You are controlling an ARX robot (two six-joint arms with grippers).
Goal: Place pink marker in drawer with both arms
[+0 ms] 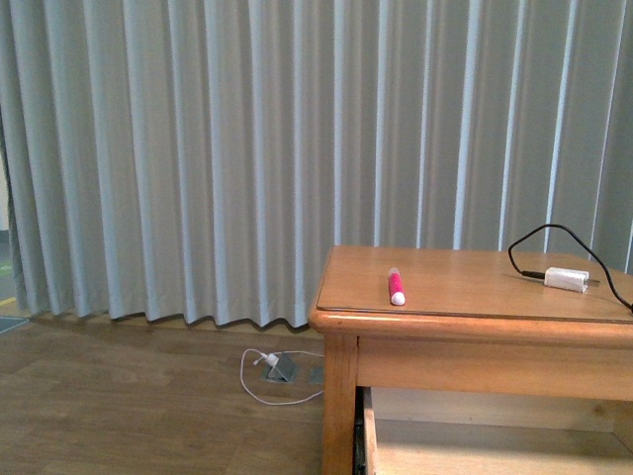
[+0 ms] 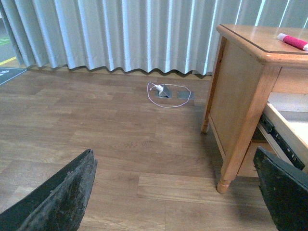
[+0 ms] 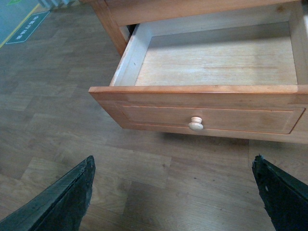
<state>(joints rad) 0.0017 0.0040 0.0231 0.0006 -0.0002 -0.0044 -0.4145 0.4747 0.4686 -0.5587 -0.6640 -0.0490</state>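
The pink marker (image 1: 395,287) lies on the wooden nightstand top (image 1: 465,297), near its left front edge; it also shows in the left wrist view as the pink marker (image 2: 292,42). The drawer (image 3: 211,103) is pulled out, pale and bare inside, with a round knob (image 3: 195,124). My right gripper (image 3: 175,197) hangs open over the floor in front of that knob. My left gripper (image 2: 178,192) is open too, low over the floor beside the nightstand's left leg (image 2: 238,139). Neither arm shows in the front view.
A white charger plug (image 1: 567,279) with a black cable lies on the right of the top. A floor socket with a white cord (image 1: 277,368) sits by the grey curtain (image 1: 297,148). Wood floor spreads left of the nightstand.
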